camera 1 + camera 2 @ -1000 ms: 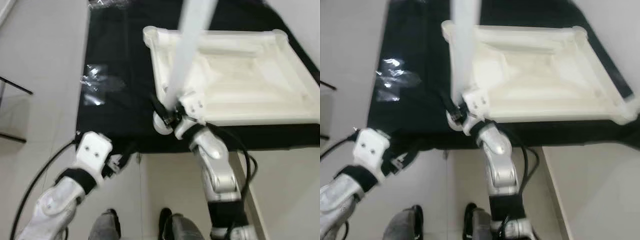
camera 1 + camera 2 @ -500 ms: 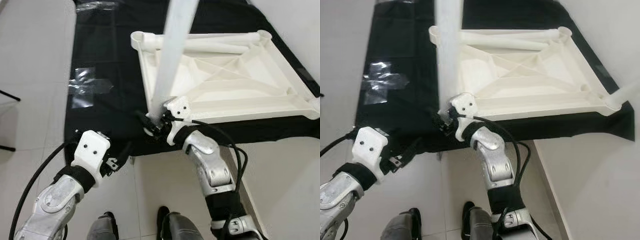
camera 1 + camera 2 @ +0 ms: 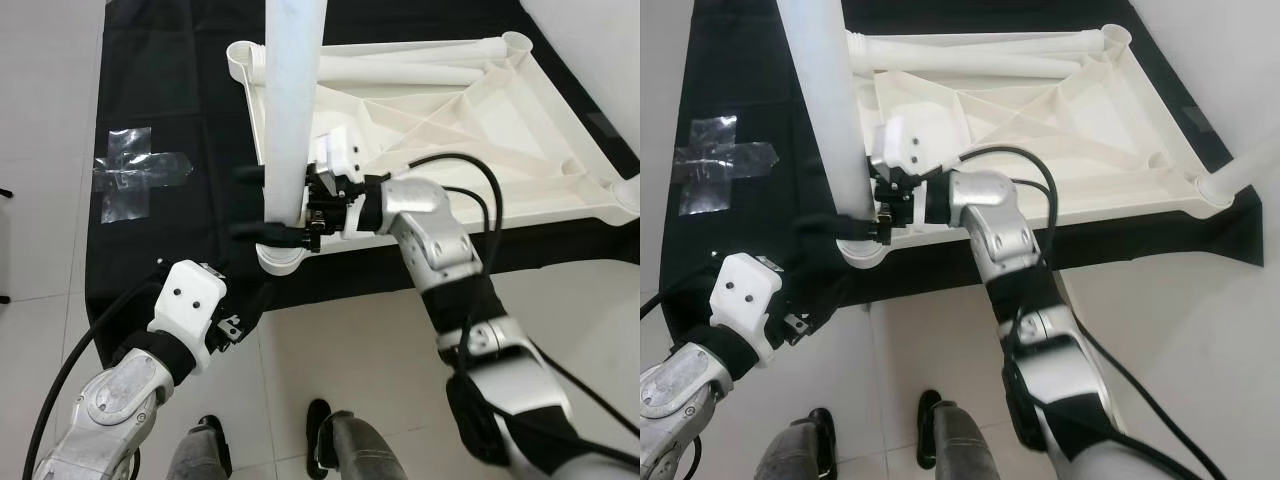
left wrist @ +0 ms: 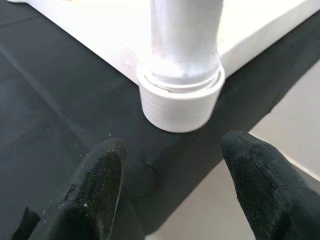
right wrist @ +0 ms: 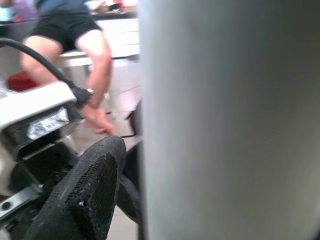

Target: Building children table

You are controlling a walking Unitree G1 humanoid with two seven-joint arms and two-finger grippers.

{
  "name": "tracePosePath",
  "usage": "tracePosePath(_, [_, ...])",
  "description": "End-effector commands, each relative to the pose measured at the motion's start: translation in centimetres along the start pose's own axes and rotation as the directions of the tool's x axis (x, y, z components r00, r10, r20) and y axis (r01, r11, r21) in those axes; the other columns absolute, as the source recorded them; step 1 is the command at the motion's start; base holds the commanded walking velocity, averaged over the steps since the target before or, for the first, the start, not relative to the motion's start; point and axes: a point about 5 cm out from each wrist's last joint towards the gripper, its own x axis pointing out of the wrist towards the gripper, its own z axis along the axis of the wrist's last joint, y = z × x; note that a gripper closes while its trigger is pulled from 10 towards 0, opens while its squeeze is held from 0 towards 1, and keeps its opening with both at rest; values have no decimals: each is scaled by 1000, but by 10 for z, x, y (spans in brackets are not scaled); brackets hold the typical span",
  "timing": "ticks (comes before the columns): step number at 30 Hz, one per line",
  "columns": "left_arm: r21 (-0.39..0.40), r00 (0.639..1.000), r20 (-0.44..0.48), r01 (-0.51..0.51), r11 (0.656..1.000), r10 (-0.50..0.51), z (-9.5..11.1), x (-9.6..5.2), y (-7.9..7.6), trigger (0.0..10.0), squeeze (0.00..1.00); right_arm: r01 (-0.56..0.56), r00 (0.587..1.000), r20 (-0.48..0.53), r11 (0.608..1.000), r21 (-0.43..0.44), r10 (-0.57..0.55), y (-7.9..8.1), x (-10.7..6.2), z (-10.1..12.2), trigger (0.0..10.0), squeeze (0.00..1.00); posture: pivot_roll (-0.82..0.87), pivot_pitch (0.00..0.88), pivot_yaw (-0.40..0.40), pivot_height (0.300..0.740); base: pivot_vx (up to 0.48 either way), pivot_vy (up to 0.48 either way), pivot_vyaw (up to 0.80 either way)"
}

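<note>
A white plastic table top [image 3: 470, 130] lies upside down on a black cloth [image 3: 180, 110]. One white table leg [image 3: 291, 110] stands upright in the near-left corner socket [image 3: 279, 260]. My right gripper [image 3: 240, 201] is open around this leg just above the socket, one finger in front of it and one behind; the wrist view has the leg [image 5: 230, 120] close beside a finger [image 5: 85, 200]. My left gripper [image 4: 170, 185] is open, low and just in front of the socket [image 4: 180, 97], holding nothing.
A second leg [image 3: 400, 72] lies loose inside the top along its far rim. A third leg [image 3: 1245, 168] stands at the right corner. A clear tape cross [image 3: 135, 180] is stuck on the cloth at left. A seated person [image 5: 75, 35] is in the background.
The camera has shifted. My right gripper has gone from the leg's base to a place higher up, its wrist now over the table top. The leg stands more upright. The left gripper has hardly moved.
</note>
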Motion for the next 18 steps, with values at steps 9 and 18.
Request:
tracePosePath(9, [-8,1000,-16,15,1000,-15,0,-3,-6,10000,0,-121,992,-40,992,31,122,-3,2,-12,0,0,175,346,-157,740,0,0,0])
tracePosePath(18, [-9,1000,-16,17,1000,-17,0,-2,-5,10000,0,205,970,-144,976,67,-194,23,-10,-58,0,0,139,346,-144,740,0,0,0])
